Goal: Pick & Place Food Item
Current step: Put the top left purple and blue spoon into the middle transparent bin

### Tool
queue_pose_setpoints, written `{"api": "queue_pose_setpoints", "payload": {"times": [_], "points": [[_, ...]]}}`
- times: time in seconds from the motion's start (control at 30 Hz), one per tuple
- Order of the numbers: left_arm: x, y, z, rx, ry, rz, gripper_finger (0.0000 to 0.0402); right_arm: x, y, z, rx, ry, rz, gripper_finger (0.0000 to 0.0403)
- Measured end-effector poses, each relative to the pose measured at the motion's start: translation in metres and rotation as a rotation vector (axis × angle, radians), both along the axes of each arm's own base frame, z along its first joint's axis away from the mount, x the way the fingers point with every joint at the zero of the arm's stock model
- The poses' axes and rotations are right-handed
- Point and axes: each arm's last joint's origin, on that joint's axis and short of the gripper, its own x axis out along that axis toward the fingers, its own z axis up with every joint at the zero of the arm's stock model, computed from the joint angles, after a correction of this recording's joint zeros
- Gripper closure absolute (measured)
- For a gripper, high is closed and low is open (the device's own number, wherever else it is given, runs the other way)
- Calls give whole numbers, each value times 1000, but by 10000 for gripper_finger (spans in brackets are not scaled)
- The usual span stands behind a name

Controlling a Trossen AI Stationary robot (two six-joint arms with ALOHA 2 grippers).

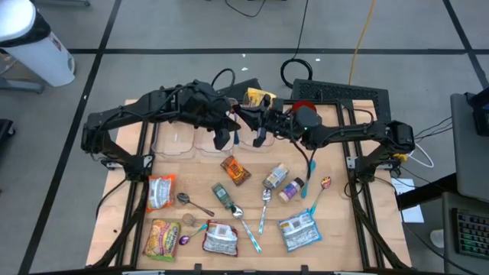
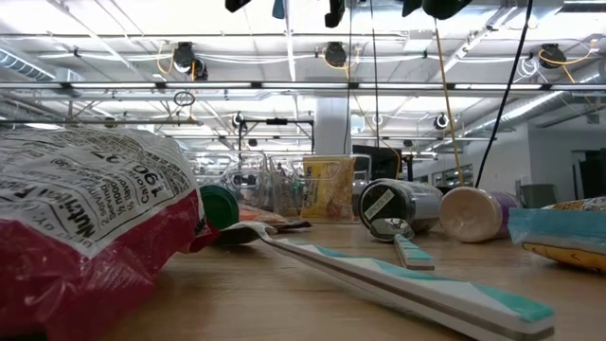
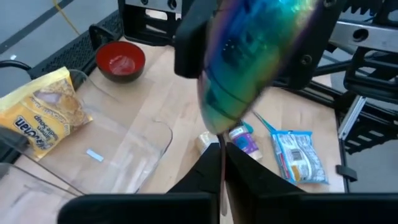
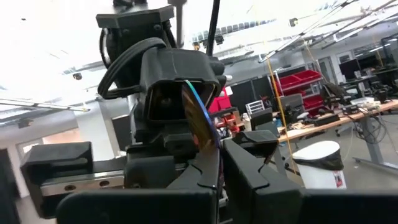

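Observation:
An iridescent spoon (image 3: 249, 56) hangs in mid-air over the far middle of the table, between my two grippers. My left gripper (image 3: 222, 180) and my right gripper (image 4: 219, 171) are both shut on it and face each other there, the left (image 1: 238, 122) coming from the left and the right (image 1: 257, 124) from the right. On the table beyond lie a yellow snack bag (image 3: 40, 115) and a red bowl (image 3: 121, 60). My left gripper pinches the spoon's thin handle (image 3: 222, 155) between its two fingers, slanting down from the table's left. The bowl (image 3: 249, 68) stands out past the fingertips. The spoon is clear of the table. My right gripper pinches the spoon's thin edge (image 4: 216, 146) between its two fingers, slanting up from the table's right. From there the spoon shows edge-on and runs toward the left arm's wrist. Which part of the spoon it has, I cannot tell.
Clear plastic containers (image 1: 183, 140) lie at the far left under the left arm. The near half holds snack bags (image 1: 161, 191), small jars (image 1: 275, 177), spoons (image 1: 195, 203) and a blue-white packet (image 1: 298, 231). A spoon (image 2: 417, 284) lies near the low camera.

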Motion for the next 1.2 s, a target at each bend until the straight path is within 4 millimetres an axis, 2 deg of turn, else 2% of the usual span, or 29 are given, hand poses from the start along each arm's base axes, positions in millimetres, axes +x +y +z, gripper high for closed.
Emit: {"api": "queue_pose_setpoints", "payload": {"times": [0.2,0.7,0.97,1.2], "points": [[-1,1,-1,9,18,-3,397,0,0,0,8,0,1,386],[-3,1,-4,-27,48,-35,397,1,-1,-2,-1,24,-11,270],[-28,5,14,-44,-14,12,397,0,-6,-2,-31,30,-40,250],[-54,9,30,-46,-72,63,398,-9,-21,6,-33,17,-86,248]]}}
